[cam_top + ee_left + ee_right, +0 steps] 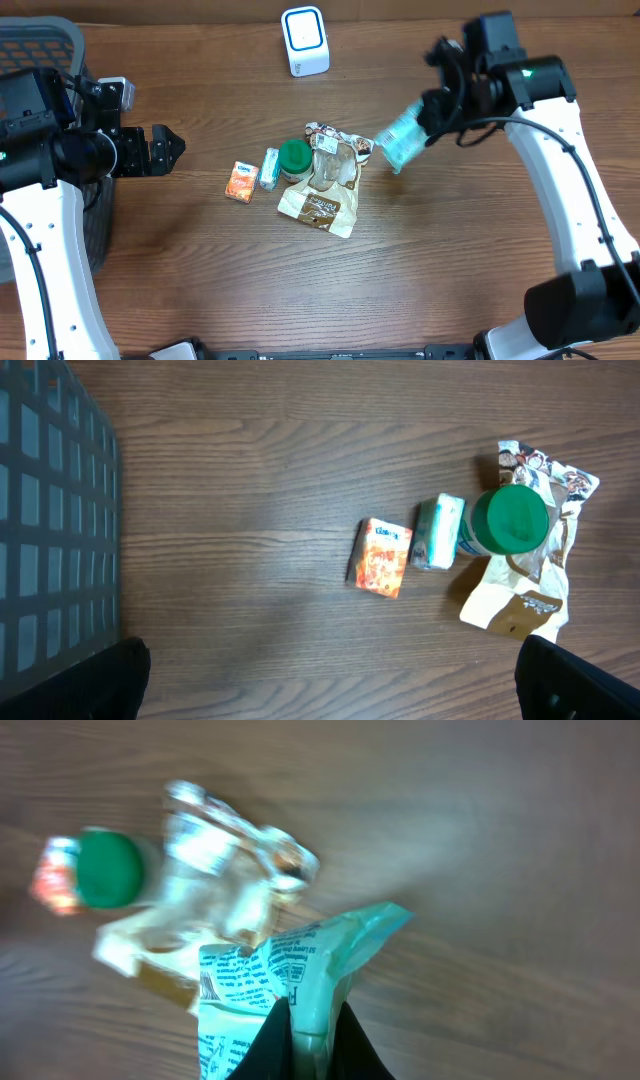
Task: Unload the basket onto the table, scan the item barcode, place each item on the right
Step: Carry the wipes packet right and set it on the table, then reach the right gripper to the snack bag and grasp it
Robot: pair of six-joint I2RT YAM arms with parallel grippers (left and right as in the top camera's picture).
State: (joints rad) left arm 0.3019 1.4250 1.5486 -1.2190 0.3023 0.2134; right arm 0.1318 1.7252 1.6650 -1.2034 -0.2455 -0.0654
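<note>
Just left of the jar [294, 158] lies a packet [269, 168], then a carton [239, 182]. The scanner [305, 41] is well behind it. To its right is the pouch [398, 145] I hold.

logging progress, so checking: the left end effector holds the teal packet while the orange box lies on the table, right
No: the right end effector holds the teal packet, as the right wrist view shows; the left end effector is open and empty. The orange box does lie on the table.
</note>
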